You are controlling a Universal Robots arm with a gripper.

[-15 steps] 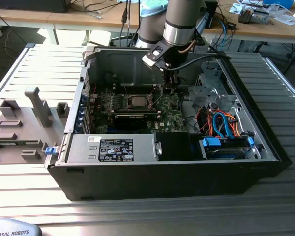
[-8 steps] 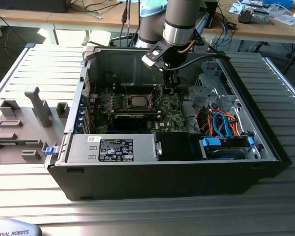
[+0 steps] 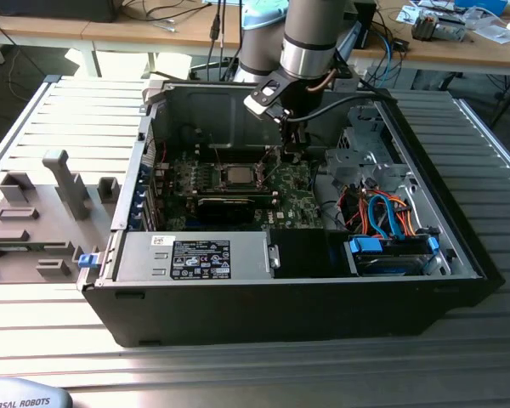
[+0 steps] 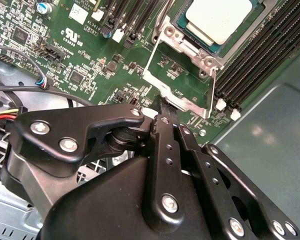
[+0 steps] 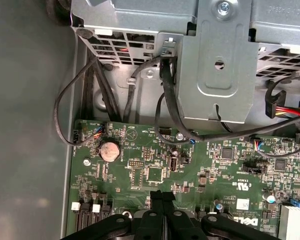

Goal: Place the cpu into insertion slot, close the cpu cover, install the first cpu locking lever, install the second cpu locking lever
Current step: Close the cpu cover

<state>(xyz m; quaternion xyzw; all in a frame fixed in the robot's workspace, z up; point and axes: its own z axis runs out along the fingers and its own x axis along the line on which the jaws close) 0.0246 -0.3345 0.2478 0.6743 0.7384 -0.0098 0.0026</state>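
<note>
Noting the cpu already seated, mid-frame in the exterior view. End effector closed, empty, tip against the free edge of the raised cpu cover; we judge a closed tip makes a stiff pusher.

The cpu on motherboard, cpu cover alongside.

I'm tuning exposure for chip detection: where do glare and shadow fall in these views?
Exterior view: sunlight bleaches the ribbed table in front; the case interior lies in shade. Second wrist view: the cpu top glares near white; the black claw darkens the foreground. First wrist view: the board is evenly lit, without glare.
</note>
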